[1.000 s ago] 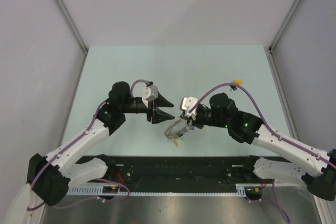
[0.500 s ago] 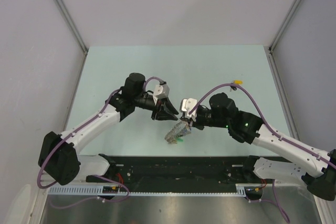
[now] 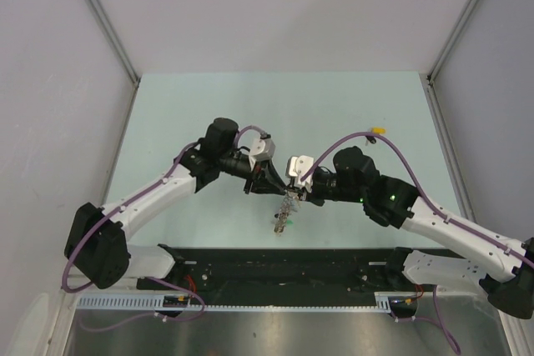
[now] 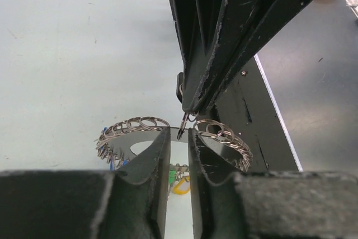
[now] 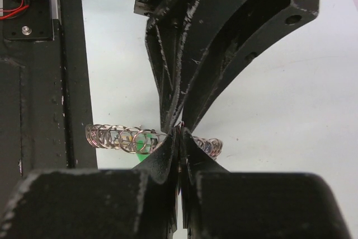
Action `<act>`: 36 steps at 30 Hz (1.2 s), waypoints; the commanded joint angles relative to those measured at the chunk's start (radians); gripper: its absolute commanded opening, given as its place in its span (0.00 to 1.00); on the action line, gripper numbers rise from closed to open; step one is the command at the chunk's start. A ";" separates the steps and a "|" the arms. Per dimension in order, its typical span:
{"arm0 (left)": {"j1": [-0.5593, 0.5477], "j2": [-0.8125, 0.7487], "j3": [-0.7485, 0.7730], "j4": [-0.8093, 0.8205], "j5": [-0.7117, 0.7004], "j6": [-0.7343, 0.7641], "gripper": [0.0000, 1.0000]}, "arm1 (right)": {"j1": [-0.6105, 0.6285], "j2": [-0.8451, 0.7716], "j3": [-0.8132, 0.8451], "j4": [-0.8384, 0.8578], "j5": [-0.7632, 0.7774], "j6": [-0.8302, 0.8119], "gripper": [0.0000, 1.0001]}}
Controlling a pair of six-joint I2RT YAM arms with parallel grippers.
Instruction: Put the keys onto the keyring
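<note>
Two hands met tip to tip over the surface (image 3: 209,106), close to the middle of its near edge. The keyring (image 3: 284,213) hung right under them, just past the black rail (image 3: 334,266) that ran along that edge. It hung on its side, so from above it looked like a thin grey bunch.

The right hand (image 5: 179,138) was pressed tight together on the top of the keyring and held it up. Its fingers (image 5: 159,163) left no gap.

The left hand (image 4: 178,138) came in from the other side and pointed at the same spot. Its fingers (image 4: 156,158) stood only a little apart, one on each side of the keyring. A thin bit of silver wire (image 4: 183,126) stuck up in the small gap. It was not clear if the left hand was pinching the keyring or only sitting around it.

Loops of silver curled out to both sides of the hands. A green tag (image 4: 170,176) and a yellow tag (image 4: 182,186) hung low on the keyring.
</note>
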 commanded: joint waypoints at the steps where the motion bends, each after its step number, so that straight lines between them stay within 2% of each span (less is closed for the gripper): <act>1: -0.010 0.002 0.040 -0.029 0.064 0.034 0.18 | 0.002 -0.006 0.058 0.054 -0.013 -0.011 0.00; 2: -0.010 0.000 0.040 -0.023 0.064 0.028 0.09 | -0.001 -0.006 0.059 0.053 -0.013 -0.011 0.00; 5: -0.010 -0.010 0.034 0.013 0.065 -0.012 0.00 | 0.000 0.002 0.058 0.045 -0.010 -0.011 0.00; 19: 0.031 -0.119 -0.130 0.463 -0.033 -0.480 0.01 | -0.020 -0.084 0.035 -0.054 0.082 0.024 0.00; 24: 0.039 -0.162 -0.173 0.545 -0.093 -0.543 0.00 | -0.018 -0.112 -0.022 -0.032 0.078 0.073 0.00; 36: 0.039 -0.216 -0.286 0.751 -0.196 -0.689 0.00 | 0.020 -0.115 -0.122 0.156 0.082 0.162 0.00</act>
